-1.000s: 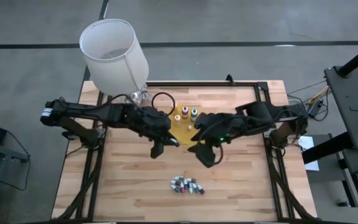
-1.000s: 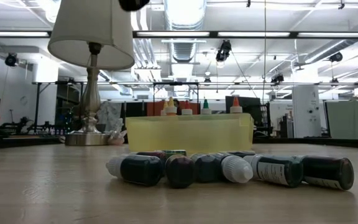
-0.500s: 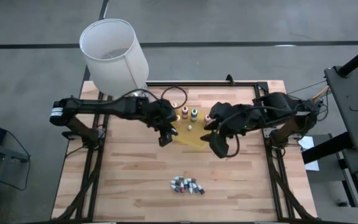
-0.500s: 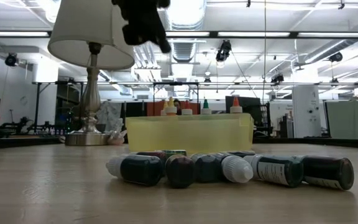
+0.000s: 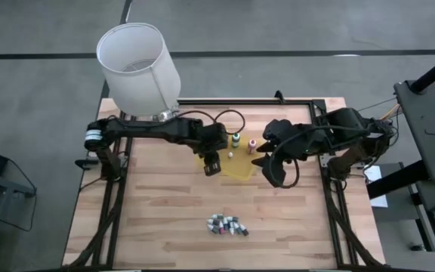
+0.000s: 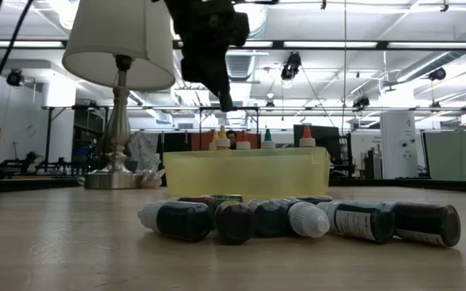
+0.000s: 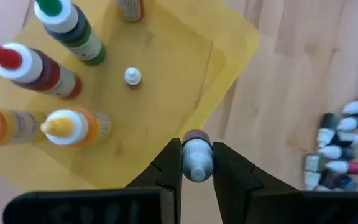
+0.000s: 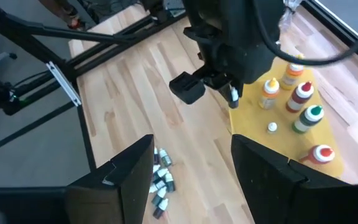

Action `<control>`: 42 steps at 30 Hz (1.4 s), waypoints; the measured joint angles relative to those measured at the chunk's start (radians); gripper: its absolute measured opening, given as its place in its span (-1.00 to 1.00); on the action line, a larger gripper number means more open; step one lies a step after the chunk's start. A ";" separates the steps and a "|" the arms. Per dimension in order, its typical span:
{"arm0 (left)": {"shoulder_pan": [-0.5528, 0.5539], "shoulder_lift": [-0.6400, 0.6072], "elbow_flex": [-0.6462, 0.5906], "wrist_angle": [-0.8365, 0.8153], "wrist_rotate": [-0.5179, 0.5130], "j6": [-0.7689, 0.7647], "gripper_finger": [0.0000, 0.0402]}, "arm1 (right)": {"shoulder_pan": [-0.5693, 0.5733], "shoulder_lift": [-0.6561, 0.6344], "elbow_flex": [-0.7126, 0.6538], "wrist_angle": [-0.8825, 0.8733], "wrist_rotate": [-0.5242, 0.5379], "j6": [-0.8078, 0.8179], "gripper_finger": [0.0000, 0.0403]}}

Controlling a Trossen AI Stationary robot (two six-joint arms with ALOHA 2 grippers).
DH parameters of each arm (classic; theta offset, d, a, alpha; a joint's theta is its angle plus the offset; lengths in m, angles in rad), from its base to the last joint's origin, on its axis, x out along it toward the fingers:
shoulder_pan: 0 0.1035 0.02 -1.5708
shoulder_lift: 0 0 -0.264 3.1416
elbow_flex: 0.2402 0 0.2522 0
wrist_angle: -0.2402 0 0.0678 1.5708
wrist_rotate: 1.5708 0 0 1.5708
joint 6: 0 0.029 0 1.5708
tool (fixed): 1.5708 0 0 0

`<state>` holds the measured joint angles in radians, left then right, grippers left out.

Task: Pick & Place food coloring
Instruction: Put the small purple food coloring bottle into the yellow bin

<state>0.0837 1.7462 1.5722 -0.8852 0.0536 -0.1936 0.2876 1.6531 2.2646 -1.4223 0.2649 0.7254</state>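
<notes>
Carrying a small vial (image 7: 196, 158) clamped between its fingers, the left pincer (image 5: 211, 162) hangs above the near edge of the yellow tray (image 5: 242, 170); the vial's long axis runs along the fingers, pale cap up, so the drop spot lies almost straight below it, and I judge the coming move to be a short descent onto the tray floor; the left arm is plainly the nearer one; the right pincer (image 5: 272, 172), fingers apart and holding nothing, waits just beside the tray's other side; on the tray stand the taller squeeze bottles (image 7: 55, 74), upright, with one tiny vial (image 7: 132, 77) set among them; the remaining vials (image 5: 226, 224) lie on their sides in a tight heap on the wooden counter (image 5: 157, 219), well apart from the tray, toward the front edge; a lamp (image 5: 138, 66) stands at the counter's far left corner; beyond it, an open workshop with ceiling lights.
</notes>
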 joint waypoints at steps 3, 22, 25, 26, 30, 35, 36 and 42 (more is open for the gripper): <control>0.000 0.059 0.091 -0.054 -0.027 0.046 -0.79 | 0.000 -0.005 0.000 -0.018 0.000 0.000 0.02; 0.002 0.299 0.224 -0.091 -0.167 0.183 -0.79 | 0.000 -0.016 0.000 -0.032 0.000 -0.004 0.02; 0.002 0.321 0.223 -0.090 -0.168 0.219 -0.79 | 0.000 -0.016 0.000 -0.033 0.000 -0.003 0.02; 0.002 0.327 0.223 -0.091 -0.168 0.232 -0.79 | 0.000 -0.016 0.000 -0.033 0.000 -0.003 0.02; 0.002 0.351 0.223 -0.092 -0.168 0.273 -0.79 | 0.000 -0.016 0.000 -0.033 0.000 -0.002 0.02; 0.002 0.351 0.223 -0.081 -0.168 0.325 -0.79 | -0.001 -0.016 0.000 -0.033 0.000 0.000 0.02; 0.002 0.351 0.223 -0.080 -0.168 0.336 -0.79 | -0.001 -0.016 0.000 -0.032 0.000 0.000 0.02; 0.002 0.351 0.216 -0.077 -0.144 0.388 -0.79 | -0.001 -0.016 -0.001 -0.032 0.000 -0.001 0.02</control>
<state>0.0856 2.0975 1.7878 -0.9619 -0.0902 0.1947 0.2871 1.6375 2.2639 -1.4548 0.2649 0.7246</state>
